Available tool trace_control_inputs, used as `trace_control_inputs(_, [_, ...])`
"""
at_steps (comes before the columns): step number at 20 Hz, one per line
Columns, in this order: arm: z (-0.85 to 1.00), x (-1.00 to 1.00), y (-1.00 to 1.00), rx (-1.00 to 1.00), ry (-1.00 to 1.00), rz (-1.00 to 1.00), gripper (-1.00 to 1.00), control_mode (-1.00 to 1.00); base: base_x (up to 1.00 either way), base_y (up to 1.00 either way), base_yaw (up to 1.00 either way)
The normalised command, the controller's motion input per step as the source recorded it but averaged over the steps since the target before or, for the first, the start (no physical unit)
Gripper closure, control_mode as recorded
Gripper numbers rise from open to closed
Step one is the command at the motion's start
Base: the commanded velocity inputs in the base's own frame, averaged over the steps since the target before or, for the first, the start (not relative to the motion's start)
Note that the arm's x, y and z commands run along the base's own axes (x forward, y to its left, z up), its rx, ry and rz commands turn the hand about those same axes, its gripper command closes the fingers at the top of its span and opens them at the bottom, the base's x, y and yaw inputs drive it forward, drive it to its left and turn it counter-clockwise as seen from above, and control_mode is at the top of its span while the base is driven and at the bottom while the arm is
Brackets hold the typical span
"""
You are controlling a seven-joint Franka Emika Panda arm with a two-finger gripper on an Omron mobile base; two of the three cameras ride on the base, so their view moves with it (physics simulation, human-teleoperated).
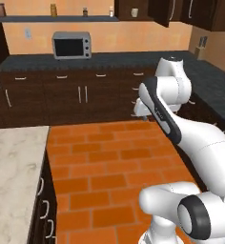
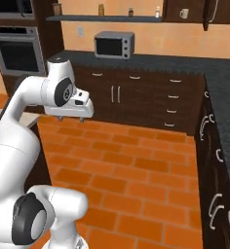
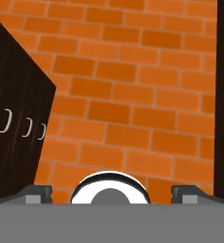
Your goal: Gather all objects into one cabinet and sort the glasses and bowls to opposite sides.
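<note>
Gripper hanging empty over the brick floor, far from the wall cabinet.

Nearest, the white arm folds over the orange brick floor (image 2: pixel 136 165); the gripper (image 3: pixel 111 191) points down at it, its fingertips (image 3: pixel 38 192) set wide apart with nothing between them; in the right base view the hand hangs level with the drawer fronts; to the left a pale marble surface (image 1: pixel 12 167) sits beside the floor; farther off, a dark surface (image 2: pixel 151 62) carries a grey microwave (image 2: pixel 114 44); above it a shelf (image 2: pixel 102 18) holds small jars (image 2: pixel 101 9); farthest, a cream mug (image 2: pixel 184 13) stands inside the open dark wall cabinet (image 2: pixel 185 19), with its door (image 2: pixel 212 13) ajar just beside it.
</note>
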Motion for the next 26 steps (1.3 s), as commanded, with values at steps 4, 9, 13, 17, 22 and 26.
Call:
trace_control_inputs(4, [0.0, 0.0, 0.0, 0.0, 0.0, 0.0, -1.0, 1.0, 1.0, -0.18, 0.0])
trace_control_inputs(9, [0.0, 0.0, 0.0, 0.0, 0.0, 0.0, -1.0, 1.0, 1.0, -0.41, 0.0])
trace_control_inputs(13, [0.0, 0.0, 0.0, 0.0, 0.0, 0.0, -1.0, 1.0, 1.0, -0.15, 0.0])
trace_control_inputs(17, [0.0, 0.0, 0.0, 0.0, 0.0, 0.0, -1.0, 1.0, 1.0, 0.0, 0.0])
trace_control_inputs(22, [0.0, 0.0, 0.0, 0.0, 0.0, 0.0, -1.0, 1.0, 1.0, -0.03, 0.0])
trace_control_inputs(26, [0.0, 0.0, 0.0, 0.0, 0.0, 0.0, -1.0, 1.0, 1.0, -0.02, 0.0])
